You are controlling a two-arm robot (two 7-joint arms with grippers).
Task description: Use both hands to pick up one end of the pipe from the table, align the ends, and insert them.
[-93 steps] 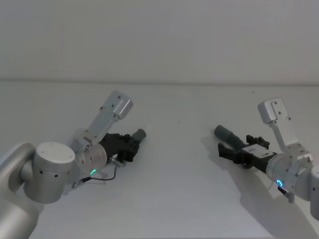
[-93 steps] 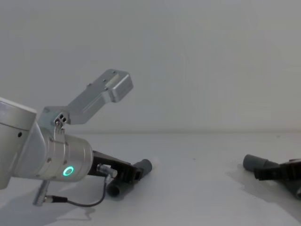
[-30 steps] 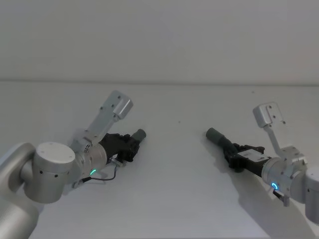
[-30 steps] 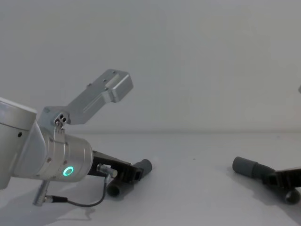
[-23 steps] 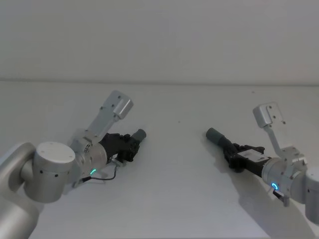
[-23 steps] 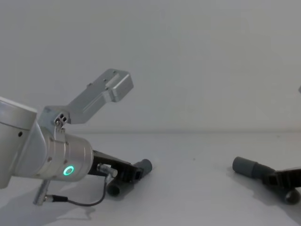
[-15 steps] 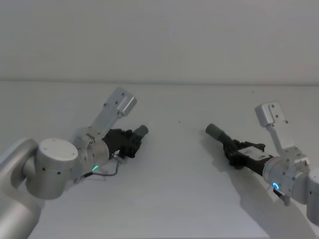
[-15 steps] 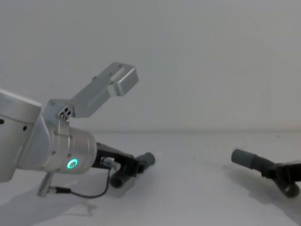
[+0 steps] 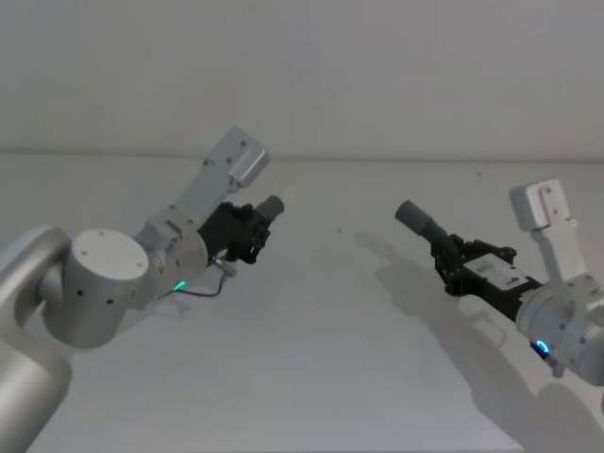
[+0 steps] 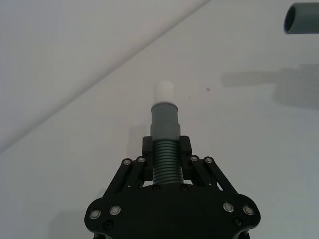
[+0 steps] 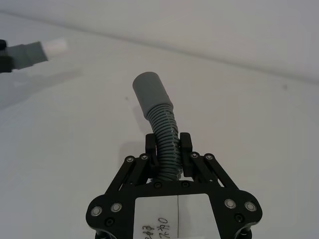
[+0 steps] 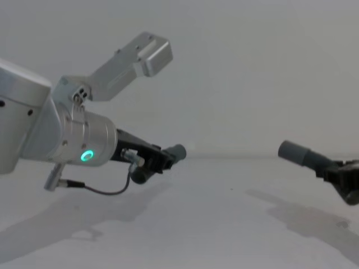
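I can find one piece of writing, on the right gripper (image 11: 169, 144). A white label (image 11: 177, 209) is stuck flat on its black body, just behind the finger links. Along the label's edge farthest from the fingers, toward one corner, are a few dark handwritten characters, turned sideways and partly cut off. The first group looks like 207, though I can't be sure, and the rest I can't read. From the head view the label is a plain white patch, too small to read.
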